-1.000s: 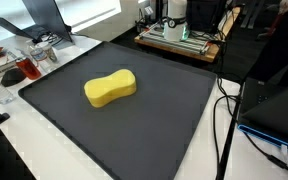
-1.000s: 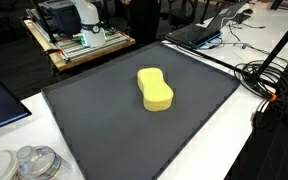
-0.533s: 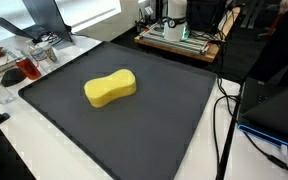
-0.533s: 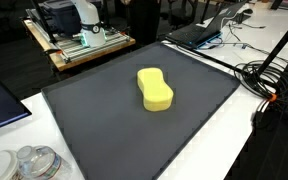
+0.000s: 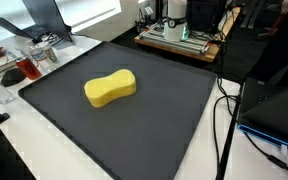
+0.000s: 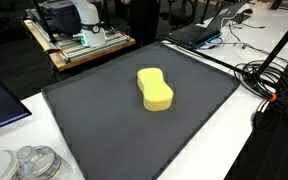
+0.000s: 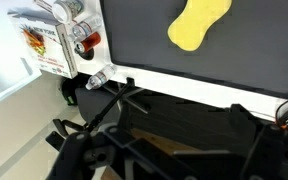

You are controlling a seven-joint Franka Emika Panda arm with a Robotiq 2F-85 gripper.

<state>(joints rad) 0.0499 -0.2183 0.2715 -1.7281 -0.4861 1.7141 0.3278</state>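
On a dark mat (image 5: 159, 115) covering a cluttered lab's white table (image 5: 44, 160), the yellow sponge (image 5: 110, 88) lies well apart from the gripper (image 7: 152, 135), whose jaws gape wide and empty.

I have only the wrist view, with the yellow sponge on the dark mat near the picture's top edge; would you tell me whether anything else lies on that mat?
Observer: Nothing else. In both exterior views the sponge lies alone, roughly in the middle of the mat.
Operator: Thank you. What sits just off the mat?
Observer: In an exterior view, a laptop rests just beyond one corner.
Operator: And along the edge that runs from that corner?
Observer: A tangle of black cables lies beside that edge, off the mat.
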